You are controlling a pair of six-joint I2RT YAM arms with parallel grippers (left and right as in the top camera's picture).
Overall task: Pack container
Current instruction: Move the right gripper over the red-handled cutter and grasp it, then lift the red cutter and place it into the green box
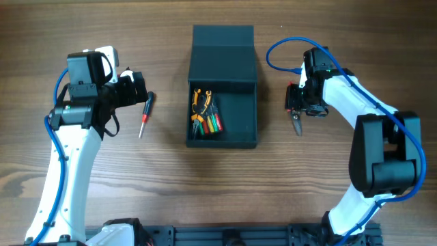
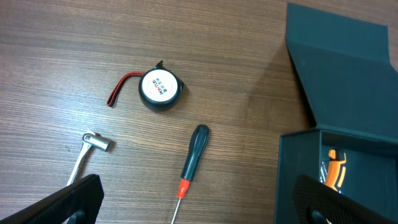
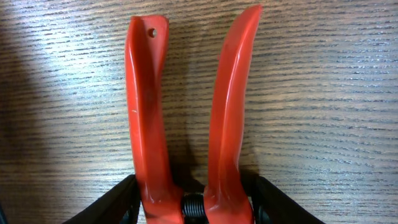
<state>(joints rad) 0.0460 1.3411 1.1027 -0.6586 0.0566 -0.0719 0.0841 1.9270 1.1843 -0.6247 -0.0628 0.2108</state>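
Note:
The dark teal container (image 1: 222, 137) stands in the middle of the table, its flap lid (image 1: 222, 51) folded open toward the back. In the left wrist view the lid (image 2: 348, 81) rises above the container's wall (image 2: 298, 180). My right gripper (image 1: 298, 111) is right of the container. Its fingers (image 3: 118, 202) press on both handles of the red-handled pliers (image 3: 186, 106), which lie on the table. My left gripper (image 2: 199, 208) hangs open left of the container, above a black-and-red screwdriver (image 2: 191, 163).
Orange-handled pliers (image 1: 199, 102) and several coloured tools (image 1: 213, 123) lie inside the container. A black tape measure (image 2: 159, 91) with a red strap and a small metal hammer-like tool (image 2: 93, 146) lie on the wood beyond the screwdriver (image 1: 145, 113).

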